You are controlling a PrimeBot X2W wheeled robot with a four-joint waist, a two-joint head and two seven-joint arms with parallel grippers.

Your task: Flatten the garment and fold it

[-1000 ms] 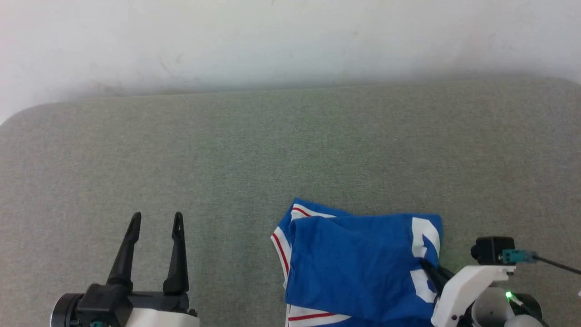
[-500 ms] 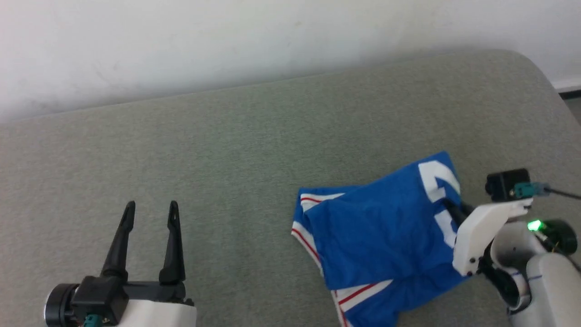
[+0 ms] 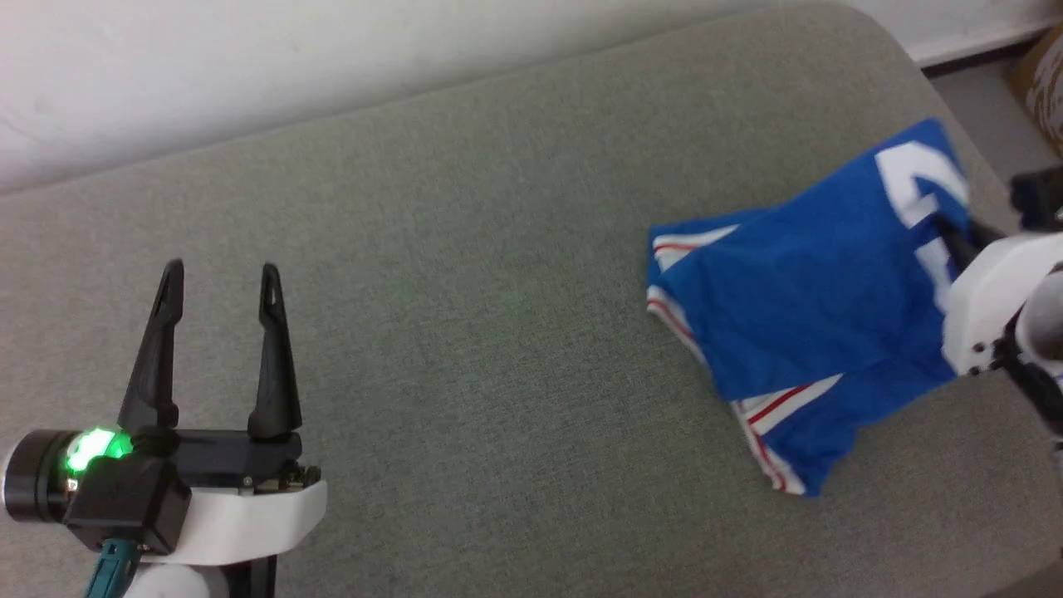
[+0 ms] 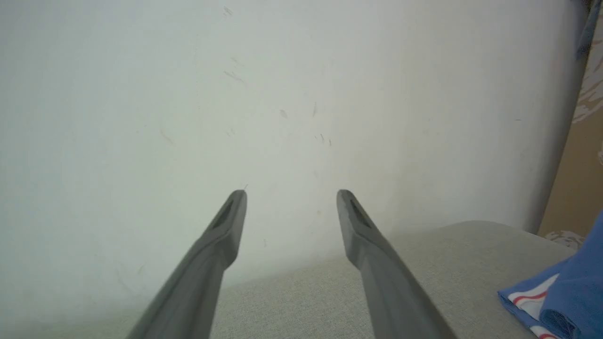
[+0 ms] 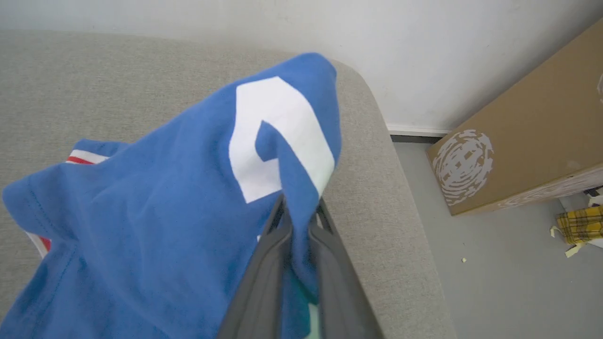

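Observation:
The garment (image 3: 810, 303), royal blue with white numbers and red-and-white striped trim, hangs bunched over the right part of the grey-green cushion (image 3: 465, 332). My right gripper (image 3: 955, 237) is shut on its blue cloth just below the white number, and that edge is lifted off the surface. In the right wrist view the fingers (image 5: 275, 245) pinch a fold of the garment (image 5: 155, 202) between them. My left gripper (image 3: 220, 278) stands open over the cushion at the lower left, far from the shirt. The left wrist view shows my left gripper (image 4: 292, 195) pointing at the wall, with a garment corner (image 4: 560, 301) at the lower right.
A pale wall (image 3: 249, 66) runs behind the cushion. The cushion's rounded right corner (image 5: 372, 122) drops to a grey floor (image 5: 499, 263). A brown cardboard box (image 5: 523, 132) stands on that floor, with yellow plaid scraps (image 5: 577, 223) beside it.
The head view has swung so the whole scene shifted. The right gripper has raised the numbered edge of the garment up and to the right. The left gripper stays open.

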